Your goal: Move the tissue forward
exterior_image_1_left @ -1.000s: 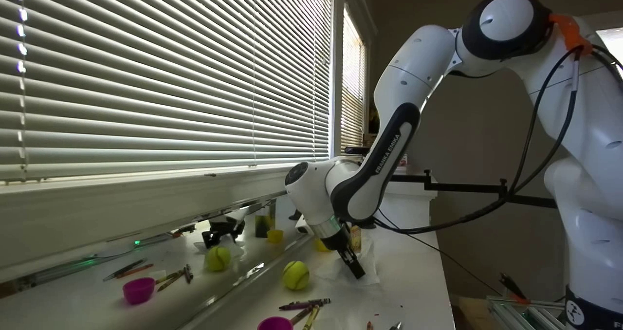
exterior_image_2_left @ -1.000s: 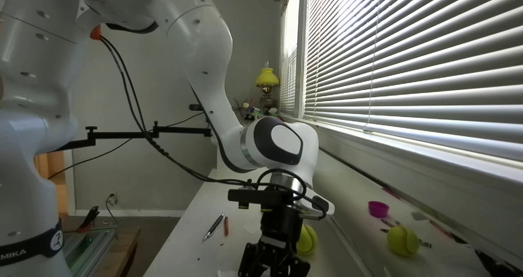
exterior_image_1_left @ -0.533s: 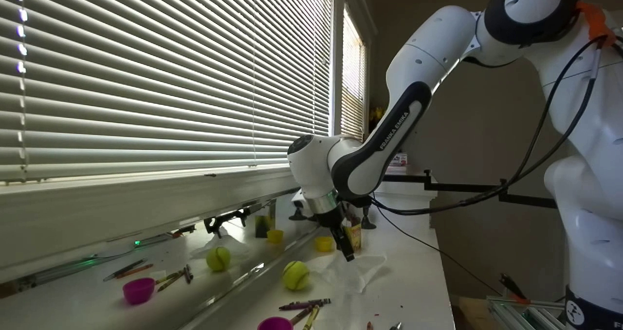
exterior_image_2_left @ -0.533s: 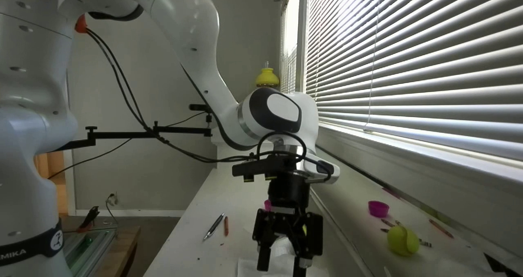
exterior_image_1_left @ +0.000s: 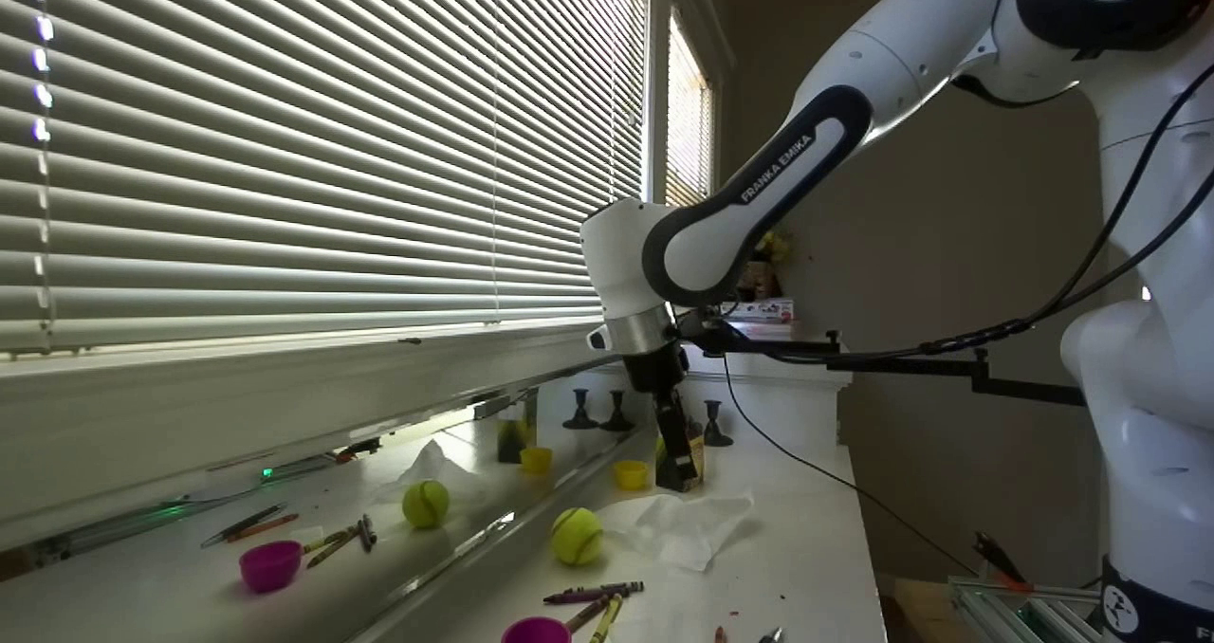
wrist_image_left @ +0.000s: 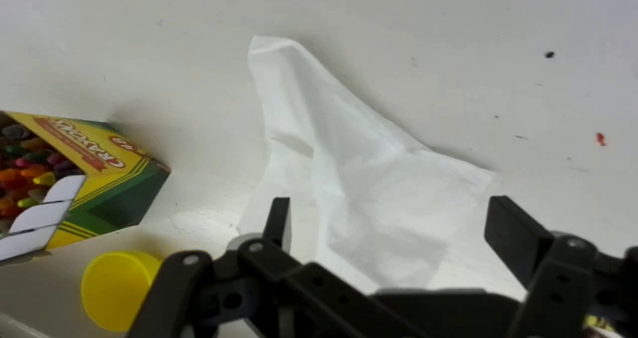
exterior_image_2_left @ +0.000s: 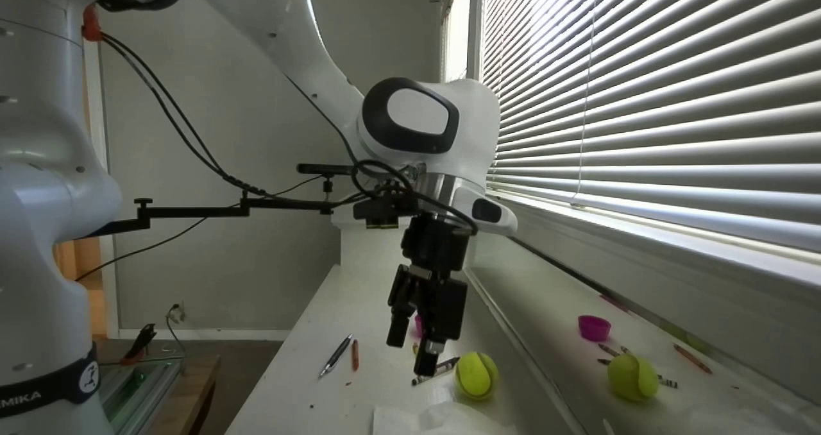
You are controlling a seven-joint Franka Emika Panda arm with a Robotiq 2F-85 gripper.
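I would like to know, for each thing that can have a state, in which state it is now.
pincer, open, holding nothing
tissue, spread out, creased, not gripped
crayon box, upright, open, crayons inside
yellow cup, upright
magenta cup, upright
blinds, lowered, letting light through
pen, lying flat
loose crayons, lying flat
dark candlestick, upright

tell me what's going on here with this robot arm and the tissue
A Franka arm is at work on a tissue, the job being to move it forward. Its gripper is open and empty, hanging above the white surface. The tissue lies creased there, close to a tennis ball. Whether it is far enough forward, these pictures can't settle.
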